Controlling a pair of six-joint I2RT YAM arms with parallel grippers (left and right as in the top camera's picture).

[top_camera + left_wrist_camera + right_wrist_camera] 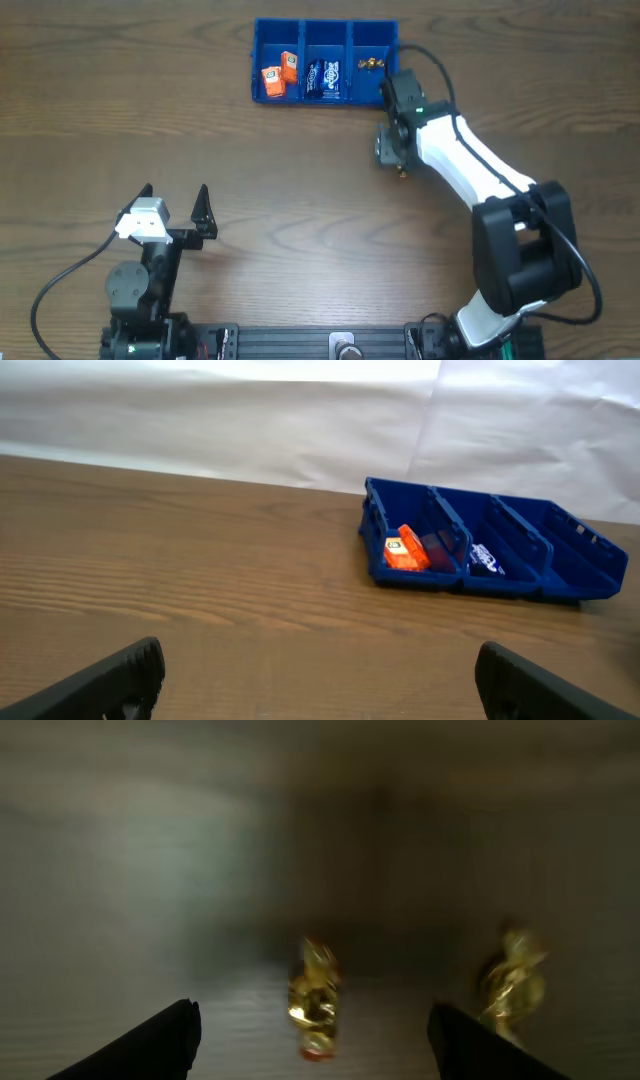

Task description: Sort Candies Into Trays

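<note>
1. Gold foil candies (313, 998), crinkled wrap: two on the tabletop (100, 120) just beside the blue tray (327, 25).
2. Right hand (393, 158) released, one candy between its fingers; left hand (175, 190) released.
3. Tray's left compartment: two orange candies (280, 72).

Brown wooden table (120, 100) — white backdrop (200, 420), perhaps cloth, behind.

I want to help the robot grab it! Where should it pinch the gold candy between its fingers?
Probably the plump middle of the gold candy, coming straight down from above. It lies on the table with its long axis running between the open fingers of the right gripper, so closing them would squeeze its narrow sides. The second candy sits near one finger.
</note>
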